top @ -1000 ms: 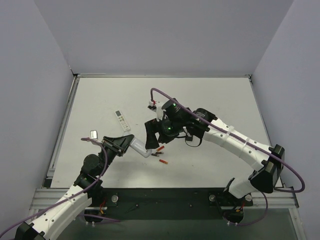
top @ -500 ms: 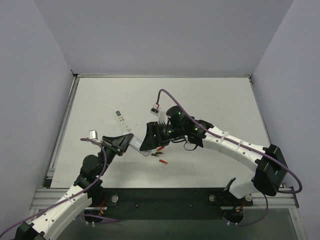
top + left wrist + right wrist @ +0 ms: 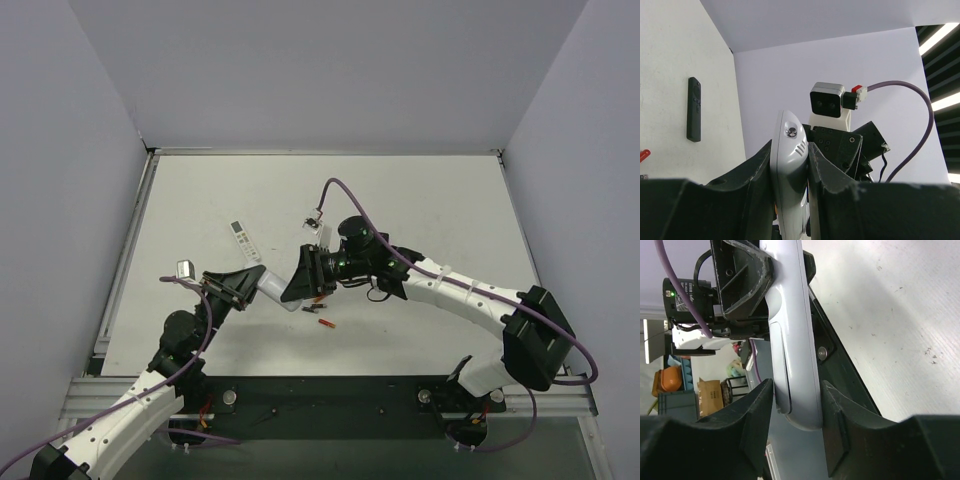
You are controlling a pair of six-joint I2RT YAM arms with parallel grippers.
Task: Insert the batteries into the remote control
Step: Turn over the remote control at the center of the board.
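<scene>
Over the pale grey flat worktop (image 3: pixel 420 200), well above its surface, holds the small slim white plastic remote control (image 3: pixel 279 296) aloft, clamped by one end in the closed left claw (image 3: pixel 789 150). Straddles the other end with the right claw (image 3: pixel 796 387), the remote's long axis running straight in between its jaws. Hugs both sides with the pads; cannot tell whether actually clamped. Shows no slim blue cylindrical batteries anywhere in view.
</scene>
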